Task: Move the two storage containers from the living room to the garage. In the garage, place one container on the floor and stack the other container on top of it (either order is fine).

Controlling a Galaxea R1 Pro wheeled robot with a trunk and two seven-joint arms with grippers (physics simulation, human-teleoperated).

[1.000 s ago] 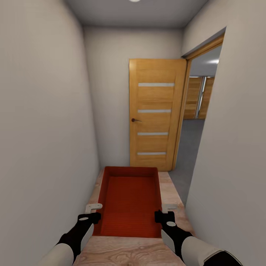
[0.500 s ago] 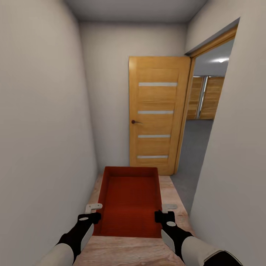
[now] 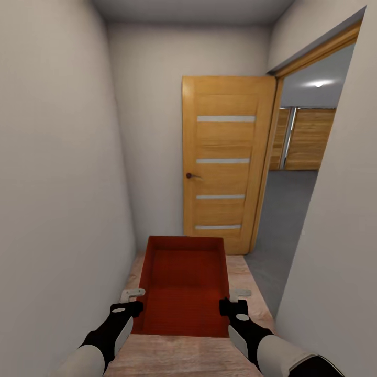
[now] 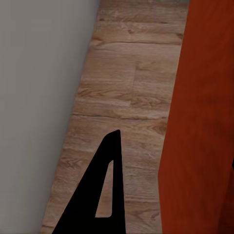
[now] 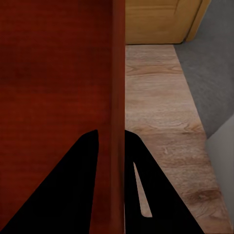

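One orange-red storage container [image 3: 183, 285] hangs level in front of me, above the light wood floor, between both grippers. My right gripper [image 3: 229, 305] is shut on its right wall, and the right wrist view has a black finger [image 5: 73, 195] pressed on each side of that wall [image 5: 117, 97]. At the left wall sits my left gripper [image 3: 137, 306]. Its outer finger [image 4: 105, 190] stands apart from the wall [image 4: 200, 122], with bare floor showing between them. The garage's dark grey floor [image 3: 285, 220] shows through the doorway at the right.
I am in a narrow white-walled corridor. A wooden door with glass slits [image 3: 225, 162] stands open ahead, swung against the end wall. The doorway at the right has a wooden frame [image 3: 267, 173], with wooden panels [image 3: 309, 139] in the room beyond. The near right wall [image 3: 335, 262] is close.
The whole view has advanced along the corridor: the door looms larger and more of the right doorway shows. The container and both grippers keep their places in the picture.
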